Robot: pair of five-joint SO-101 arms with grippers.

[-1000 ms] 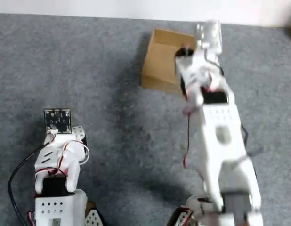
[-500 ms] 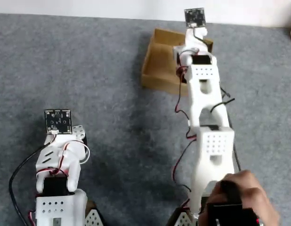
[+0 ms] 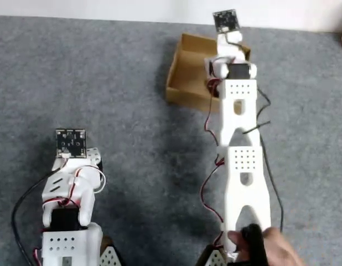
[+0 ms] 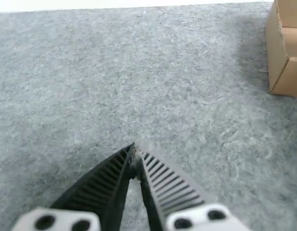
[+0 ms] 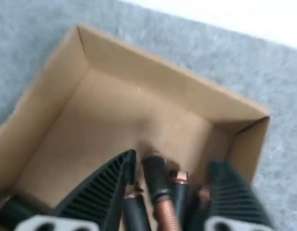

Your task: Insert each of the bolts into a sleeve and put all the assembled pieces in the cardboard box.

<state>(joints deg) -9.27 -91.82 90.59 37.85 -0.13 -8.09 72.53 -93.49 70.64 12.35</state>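
Note:
The cardboard box (image 3: 185, 64) stands open at the far middle of the grey felt. My right arm (image 3: 237, 105) stretches out over it. In the right wrist view my right gripper (image 5: 175, 161) hangs open just above the box's floor (image 5: 105, 125). Several black sleeves with copper bolts (image 5: 160, 185) lie in the box between and under its fingers. My left arm (image 3: 68, 188) sits folded at the near left. Its gripper (image 4: 135, 155) is shut on nothing, low over bare felt, with a corner of the box (image 4: 283, 53) far off.
A person's hand (image 3: 270, 249) rests at the base of my right arm at the near edge. Grey felt (image 3: 121, 111) covers the table between the arms. A pale strip (image 3: 104, 8) runs along the far edge.
My right arm has straightened and reached farther out over the box. A person's hand has come in at its base. The left arm has barely moved.

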